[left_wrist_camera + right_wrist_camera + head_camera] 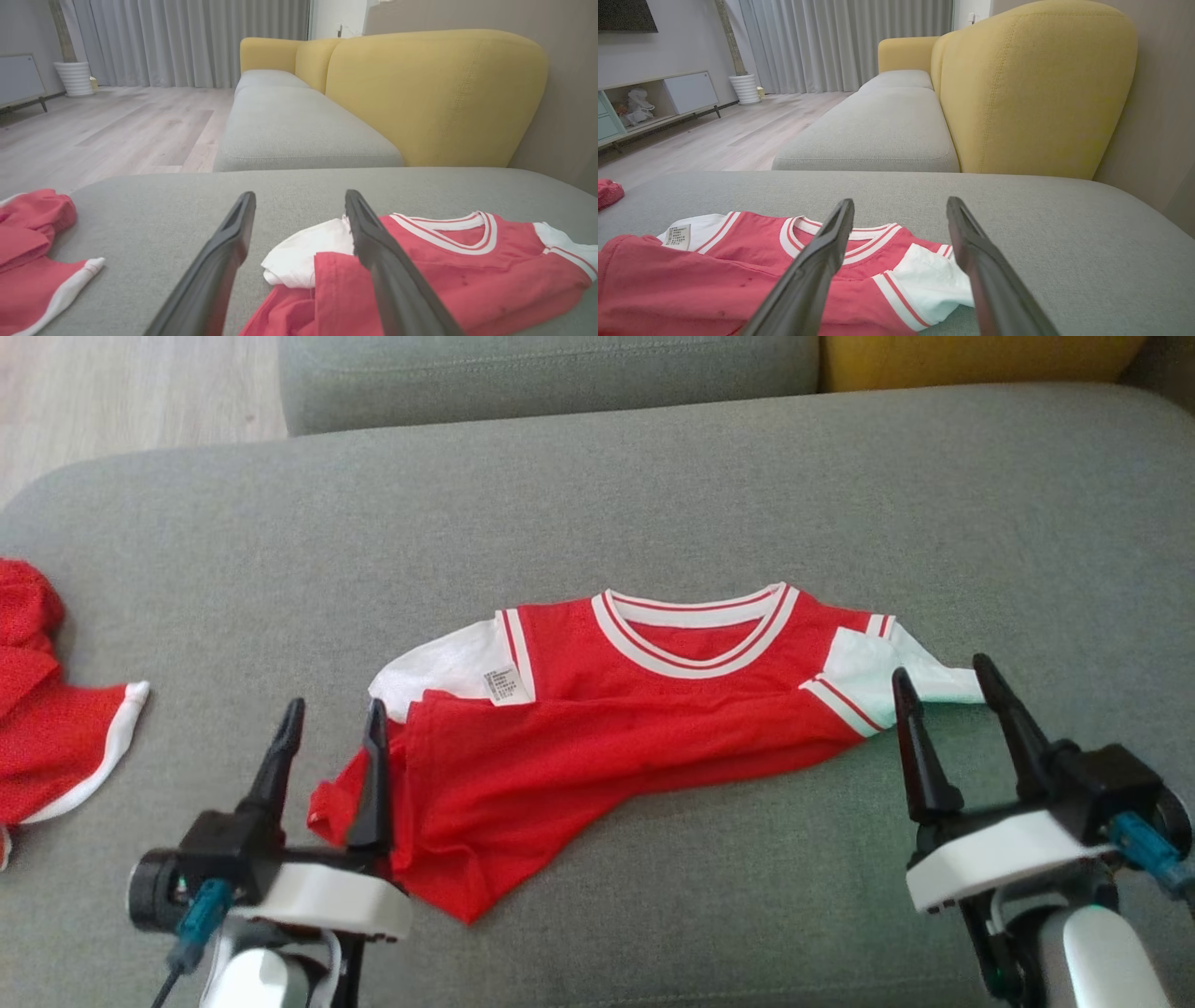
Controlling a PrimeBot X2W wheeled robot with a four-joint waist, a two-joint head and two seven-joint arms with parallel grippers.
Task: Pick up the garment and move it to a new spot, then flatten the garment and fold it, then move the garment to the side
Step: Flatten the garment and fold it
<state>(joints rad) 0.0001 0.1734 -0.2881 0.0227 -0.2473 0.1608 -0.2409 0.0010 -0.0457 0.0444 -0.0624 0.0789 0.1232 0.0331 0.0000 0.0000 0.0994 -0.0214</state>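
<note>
A red jersey (597, 728) with white sleeves and a striped white collar lies on the grey sofa cushion (653, 495), its lower half folded up over the chest. My left gripper (331, 714) stands open at the jersey's left edge, its right finger over the red hem, holding nothing. In the left wrist view the jersey (467, 270) lies to the right of the left gripper (299, 198). My right gripper (943, 674) is open beside the white right sleeve (878, 667). In the right wrist view the sleeve (934, 284) lies between the fingers of the right gripper (900, 205).
A second red and white garment (47, 728) lies bunched at the cushion's left end, seen also as red cloth (32, 261) in the left wrist view. A yellow backrest (434, 93) rises behind. Another grey seat (878, 135) and wooden floor (93, 135) lie beyond.
</note>
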